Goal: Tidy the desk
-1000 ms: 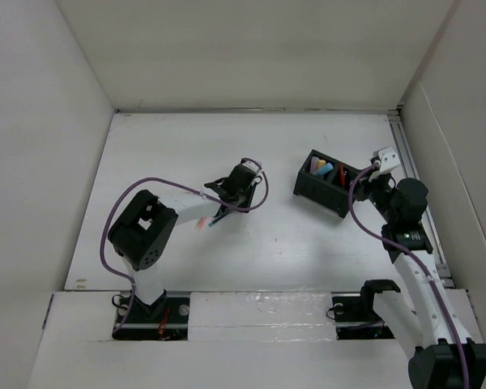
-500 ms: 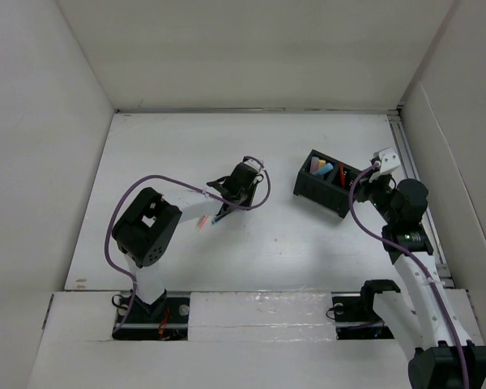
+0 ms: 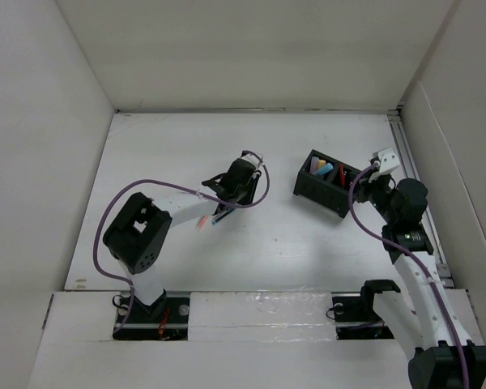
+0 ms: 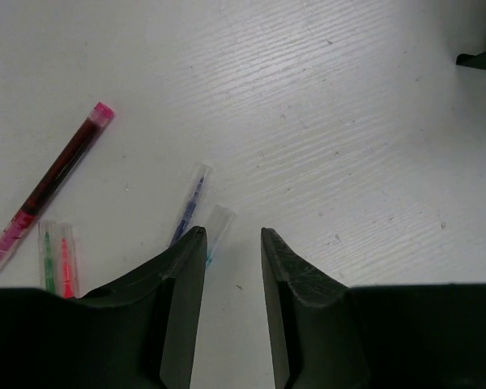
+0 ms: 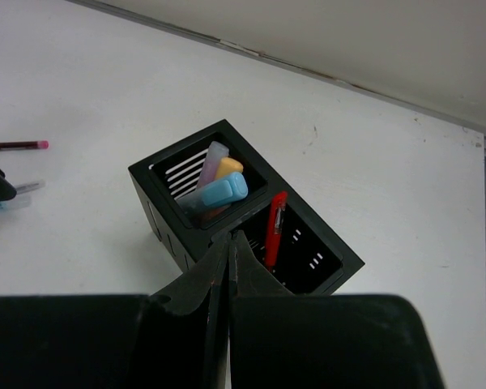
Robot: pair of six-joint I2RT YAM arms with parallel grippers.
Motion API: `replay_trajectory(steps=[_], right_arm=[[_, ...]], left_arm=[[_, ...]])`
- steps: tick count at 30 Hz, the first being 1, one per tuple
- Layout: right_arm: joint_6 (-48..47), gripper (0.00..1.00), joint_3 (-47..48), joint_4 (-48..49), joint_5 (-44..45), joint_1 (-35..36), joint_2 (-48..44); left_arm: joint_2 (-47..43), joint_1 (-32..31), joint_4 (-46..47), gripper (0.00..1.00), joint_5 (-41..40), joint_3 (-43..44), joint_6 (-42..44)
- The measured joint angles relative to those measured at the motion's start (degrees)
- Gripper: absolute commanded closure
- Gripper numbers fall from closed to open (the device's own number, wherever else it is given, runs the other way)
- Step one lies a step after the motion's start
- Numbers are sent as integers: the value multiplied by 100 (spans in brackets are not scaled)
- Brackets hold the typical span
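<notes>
White tabletop (image 3: 308, 243) across mid-frame, with black organizer (image 3: 328, 184) at upper right on it. Left pincer (image 4: 232, 233) slightly parted, gripping nothing, over a blue pen (image 4: 188, 209); right pincer (image 5: 229, 237) pressed shut, empty, by organizer. Versus a second ago: left elbow (image 3: 138, 235) lower and further left.

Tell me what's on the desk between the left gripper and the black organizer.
Nothing; in the top view, only bare desk separates the left gripper from the organizer.

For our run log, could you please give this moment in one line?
left hand: open above clear-capped pens on white desk | right hand: shut at black compartmented organizer
</notes>
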Motion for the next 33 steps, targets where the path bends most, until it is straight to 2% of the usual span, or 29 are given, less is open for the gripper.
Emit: replay_trajectory(steps=[25,33], right_arm=[[-52,98,87,-92,-7,0,-11],[-52,98,87,-155,2,0,-83]], left_arm=[[579,0,79,72,-153,33,177],[584,7,109,95,-122,31,186]])
